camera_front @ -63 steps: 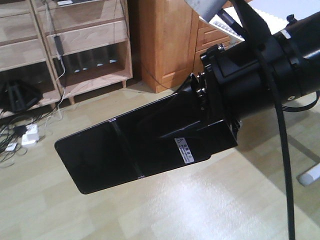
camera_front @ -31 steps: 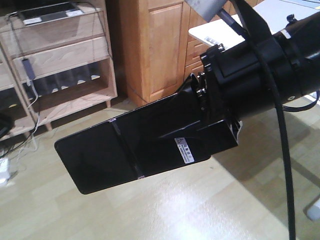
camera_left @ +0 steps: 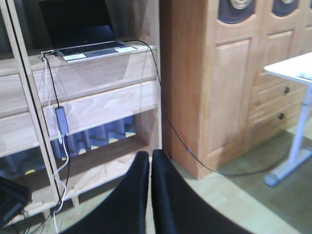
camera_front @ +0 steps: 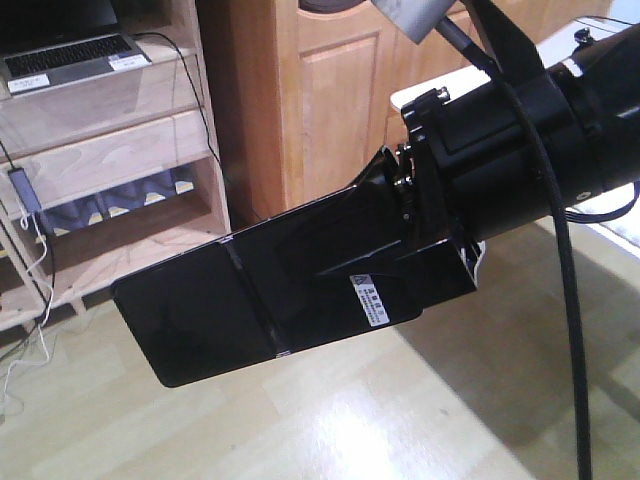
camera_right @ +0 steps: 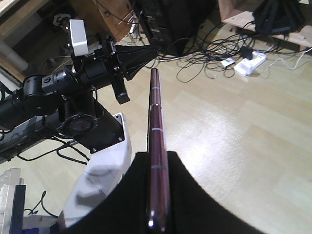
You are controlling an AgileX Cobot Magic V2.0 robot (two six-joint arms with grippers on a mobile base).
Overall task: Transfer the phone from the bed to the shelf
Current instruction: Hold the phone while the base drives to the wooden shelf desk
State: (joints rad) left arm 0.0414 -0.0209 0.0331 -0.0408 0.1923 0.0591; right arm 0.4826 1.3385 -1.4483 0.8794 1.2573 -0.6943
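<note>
The phone point(camera_front: 250, 300) is a glossy black slab with a seam across its middle and a white sticker, held flat in the air above the floor. My right gripper point(camera_front: 405, 262) is shut on one end of it. In the right wrist view the phone's pinkish edge point(camera_right: 156, 117) runs straight out from between the right gripper point(camera_right: 157, 157) jaws. My left gripper point(camera_left: 150, 155) is shut with nothing in it and points at the shelf point(camera_left: 97, 102). The pale wooden shelf point(camera_front: 120, 160) stands behind the phone at the left. The bed is out of view.
A grey laptop point(camera_front: 60, 55) sits on an upper shelf board, its cable and adapter point(camera_left: 62, 120) hanging down. An orange-brown wardrobe point(camera_front: 330, 100) stands to the right of the shelf and a white table point(camera_left: 292, 68) further right. Cables and a power strip point(camera_right: 251, 62) lie on the floor.
The background has slid across the front view. The shelf is larger and the laptop has come into view. The phone and right gripper keep the same place in the frame.
</note>
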